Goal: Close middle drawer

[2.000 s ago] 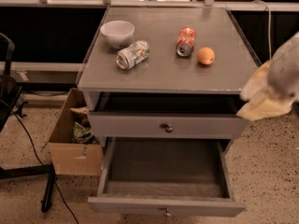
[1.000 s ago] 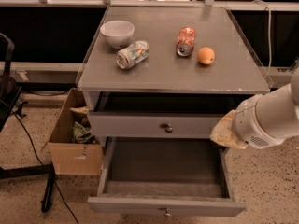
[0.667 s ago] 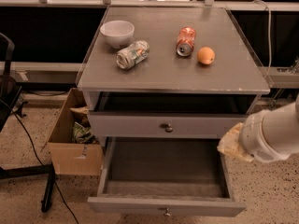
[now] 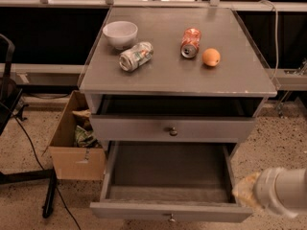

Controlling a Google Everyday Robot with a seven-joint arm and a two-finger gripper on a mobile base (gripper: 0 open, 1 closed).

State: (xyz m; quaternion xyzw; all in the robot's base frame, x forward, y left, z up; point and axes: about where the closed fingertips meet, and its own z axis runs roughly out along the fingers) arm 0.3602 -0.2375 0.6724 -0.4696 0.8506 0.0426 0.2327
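The grey cabinet (image 4: pixel 177 80) has its middle drawer (image 4: pixel 168 176) pulled far out. It is a wide shallow empty tray with a flat front and a small round knob (image 4: pixel 170 218) at the bottom edge of the view. The uppermost drawer (image 4: pixel 144 127) above it stands slightly out and has its own knob (image 4: pixel 172 131). The lowest drawer is out of view. My gripper (image 4: pixel 245 192) is a blurred yellowish end on a white arm segment (image 4: pixel 288 190) at the lower right. It is just outside the middle drawer's front right corner.
On the cabinet top lie a white bowl (image 4: pixel 120 33), a crushed can (image 4: pixel 136 55), a red can (image 4: pixel 191 42) and an orange (image 4: pixel 211 57). A cardboard box (image 4: pixel 72 152) with rubbish stands on the floor at the left, beside a black chair base (image 4: pixel 29 176).
My arm has moved down and to the right, from beside the uppermost drawer's right end to beside the middle drawer's front right corner. The drawers have not moved.
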